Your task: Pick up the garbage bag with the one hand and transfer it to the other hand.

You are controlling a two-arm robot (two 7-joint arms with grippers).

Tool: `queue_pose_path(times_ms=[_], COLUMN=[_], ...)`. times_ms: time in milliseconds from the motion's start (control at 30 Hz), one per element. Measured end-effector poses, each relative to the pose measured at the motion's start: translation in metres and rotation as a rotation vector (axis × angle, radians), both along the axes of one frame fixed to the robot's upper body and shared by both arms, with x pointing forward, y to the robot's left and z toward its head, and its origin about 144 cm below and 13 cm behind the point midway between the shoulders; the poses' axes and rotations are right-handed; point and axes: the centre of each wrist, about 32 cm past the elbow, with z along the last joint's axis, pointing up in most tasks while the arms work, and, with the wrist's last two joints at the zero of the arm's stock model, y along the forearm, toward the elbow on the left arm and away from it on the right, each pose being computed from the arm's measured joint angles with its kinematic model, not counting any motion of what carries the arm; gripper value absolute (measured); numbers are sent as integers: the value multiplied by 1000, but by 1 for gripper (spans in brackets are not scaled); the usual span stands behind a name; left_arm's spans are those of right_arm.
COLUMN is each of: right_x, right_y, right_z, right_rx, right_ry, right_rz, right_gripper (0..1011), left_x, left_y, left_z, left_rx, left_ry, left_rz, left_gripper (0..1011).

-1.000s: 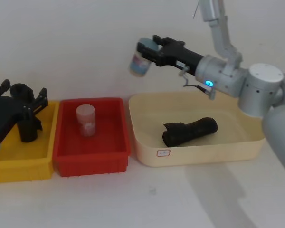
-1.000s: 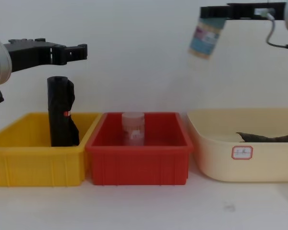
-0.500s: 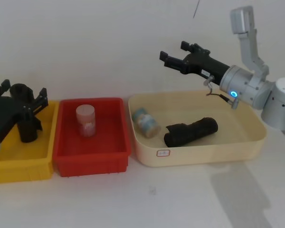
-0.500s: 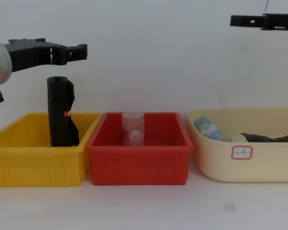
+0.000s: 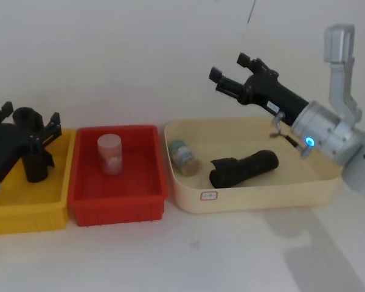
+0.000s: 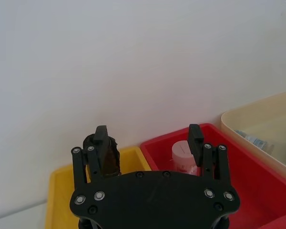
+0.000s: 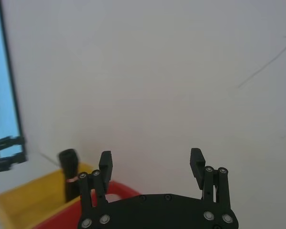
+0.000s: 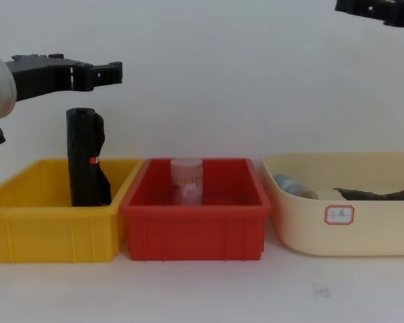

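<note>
The garbage bag (image 5: 243, 168), a thick black roll with a flared end, lies on its side in the cream tub (image 5: 255, 199); over the tub's rim its top edge (image 8: 380, 194) shows in the chest view. My right gripper (image 5: 226, 72) hangs open and empty high above the tub's back left part, well clear of the bag; it is also open in its wrist view (image 7: 150, 161). My left gripper (image 5: 30, 120) stays open and empty above the yellow bin (image 5: 24, 213), beside a slim black roll (image 8: 86, 158) with a red mark.
A red bin (image 5: 118, 204) between the yellow bin and the tub holds an upright clear jar (image 5: 109, 153). A labelled jar (image 5: 184, 156) lies in the tub's left end, close to the bag's flared end. A white wall stands behind the bins.
My right gripper let go of the labelled jar, which dropped into the cream tub and settled at its left end. The right arm then drew back to the right. The left arm stayed still.
</note>
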Motion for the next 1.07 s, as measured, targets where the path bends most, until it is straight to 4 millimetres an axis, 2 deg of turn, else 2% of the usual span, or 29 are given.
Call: queue_pose_path(times_ms=[267,367,600,767,1067], right_x=[-39,-60,-91,-107,-125], right_y=[16,31,56,69,82], right_z=[-24,-34,-49,-54,-59], right_rx=[17,2,-52,-76,-93], right_ry=[-13,-19,-42,-61,-80], right_rz=[73,106,136,147,160], right_gripper=[1001,1001,1001,1001,1001], left_x=[0,0,0,0,0], left_y=[0,0,0,0,0], left_z=[0,0,0,0,0], left_rx=[0,0,0,0,0], left_ry=[0,0,0,0,0], left_rz=[0,0,0,0,0], left_gripper=[1001,1001,1001,1001,1001])
